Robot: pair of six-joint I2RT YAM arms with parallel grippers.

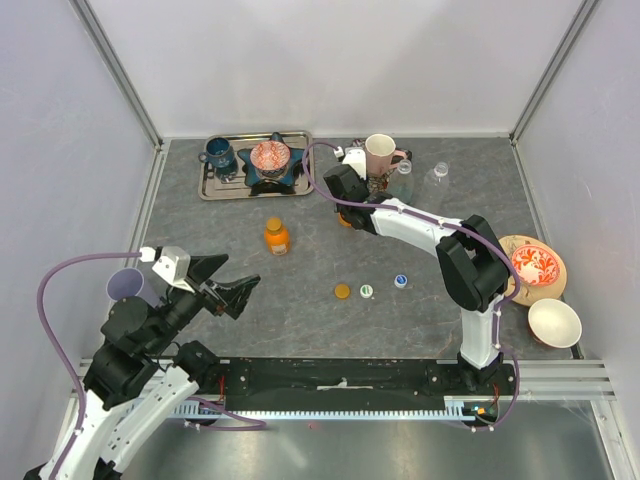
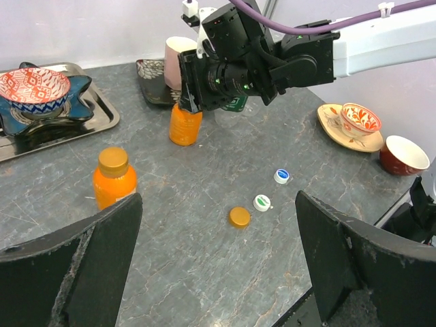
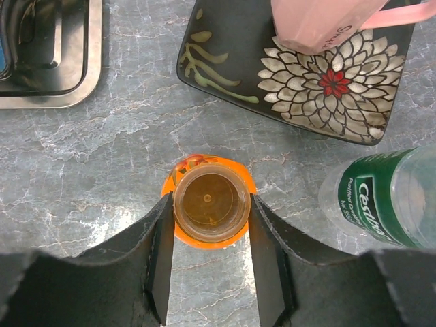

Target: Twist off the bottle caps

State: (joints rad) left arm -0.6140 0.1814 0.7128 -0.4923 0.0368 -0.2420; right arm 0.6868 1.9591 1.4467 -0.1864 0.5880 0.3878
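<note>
My right gripper (image 3: 211,204) is opening around the neck of an uncapped orange bottle (image 3: 211,235) standing at the back of the table (image 1: 344,220); the open mouth shows between the fingers. A second orange bottle (image 1: 276,237), with its orange cap on, stands left of it (image 2: 114,178). A green-tinted bottle (image 3: 385,204) and a colourless clear bottle (image 1: 437,176) stand to the right. Three loose caps lie mid-table: orange (image 1: 343,291), white with green (image 1: 367,291), blue with white (image 1: 401,281). My left gripper (image 1: 235,275) is open and empty, above the table's front left.
A metal tray (image 1: 225,187) at the back left holds a blue mug and a patterned bowl on a star dish. A pink mug (image 1: 380,152) stands on a dark flowered plate (image 3: 225,68). A plate with a red bowl (image 1: 535,265), a white bowl (image 1: 554,322), and a lilac cup (image 1: 128,285) stand nearby.
</note>
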